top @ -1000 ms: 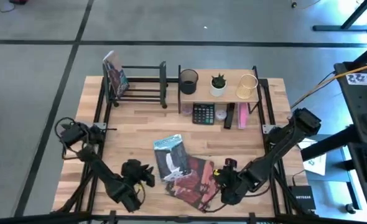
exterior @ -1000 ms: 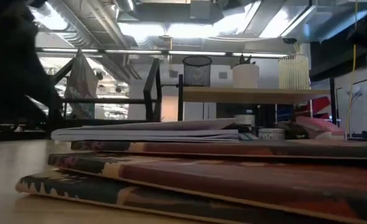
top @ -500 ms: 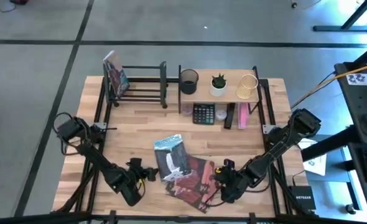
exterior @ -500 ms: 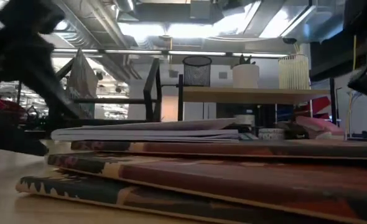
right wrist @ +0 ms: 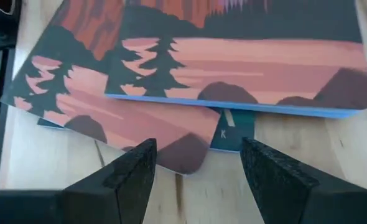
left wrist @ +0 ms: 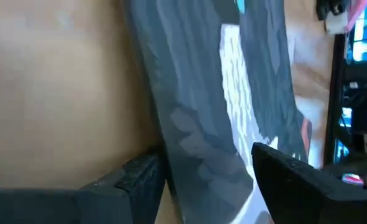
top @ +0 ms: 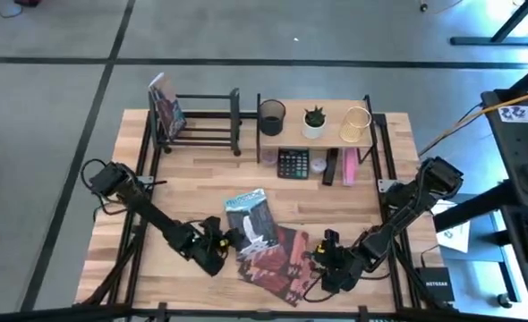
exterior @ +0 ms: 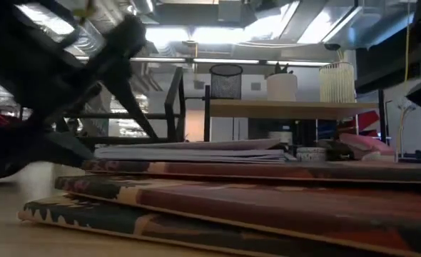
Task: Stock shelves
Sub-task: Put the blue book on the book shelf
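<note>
Books in a loose stack near the table's front edge: a grey-blue book (top: 250,225) on top, at least three books beneath, red landscape covers showing, overlapping unevenly. Left gripper (top: 221,243) sits low at the grey-blue book's left edge; in the left wrist view its fingers (left wrist: 124,183) are spread, one either side of the book's edge (left wrist: 214,143), not yet closed on it. Right gripper (top: 328,259) hovers just past the right corner of the red books, fingers (right wrist: 118,174) parted and empty.

Black metal-bar book rack (top: 201,121) stands at the table's far left with one book (top: 165,107) upright at its end. Light-wood board shelf (top: 328,134) is beside it, carrying a mesh cup (top: 271,116), a small plant (top: 314,121) and a wire holder (top: 356,123); a calculator (top: 292,163) sits beneath.

Risks: pinching at one edge, the thin book may sag or slip on lifting. Lower books could drag along, since the stack is skewed. A floppy book may catch on the rack's bars at insertion.
</note>
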Robot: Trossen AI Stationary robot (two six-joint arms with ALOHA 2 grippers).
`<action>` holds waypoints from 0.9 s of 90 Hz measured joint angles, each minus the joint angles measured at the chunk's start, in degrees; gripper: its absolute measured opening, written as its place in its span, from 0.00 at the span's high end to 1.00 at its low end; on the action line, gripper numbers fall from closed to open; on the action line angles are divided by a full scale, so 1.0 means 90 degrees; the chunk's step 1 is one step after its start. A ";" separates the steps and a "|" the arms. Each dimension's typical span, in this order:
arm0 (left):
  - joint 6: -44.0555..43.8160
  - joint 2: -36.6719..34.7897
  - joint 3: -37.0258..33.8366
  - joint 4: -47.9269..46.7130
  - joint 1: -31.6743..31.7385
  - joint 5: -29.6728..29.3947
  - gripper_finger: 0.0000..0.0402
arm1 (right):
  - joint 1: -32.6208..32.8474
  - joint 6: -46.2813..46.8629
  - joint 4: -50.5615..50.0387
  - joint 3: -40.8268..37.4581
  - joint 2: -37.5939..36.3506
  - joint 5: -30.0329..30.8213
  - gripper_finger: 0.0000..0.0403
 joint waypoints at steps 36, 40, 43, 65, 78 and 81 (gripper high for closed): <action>0.0266 0.0003 0.0020 -0.0099 0.0205 -0.0287 0.82 | 0.0369 0.0033 0.0297 0.0000 -0.0001 0.0512 0.46; 0.0297 0.0007 0.0031 -0.0116 0.0179 -0.0383 0.88 | 0.0369 0.0038 0.0296 0.0000 -0.0002 0.0515 0.46; 0.0367 0.0016 0.0037 -0.0121 0.0174 -0.0557 0.92 | 0.0369 0.0038 0.0301 0.0000 0.0004 0.0522 0.46; 0.1061 -0.0023 0.0073 -0.0110 0.0083 -0.1249 0.99 | 0.0350 0.0087 0.0315 0.0000 0.0035 0.0536 0.46; 0.2162 -0.0368 0.0139 -0.0268 0.0024 -0.2040 0.99 | 0.0350 0.0198 0.0322 0.0000 0.0035 0.0538 0.46; 0.2452 -0.0522 0.0199 -0.0255 0.0021 -0.2233 0.99 | 0.0350 0.0201 0.0333 0.0000 0.0035 0.0536 0.46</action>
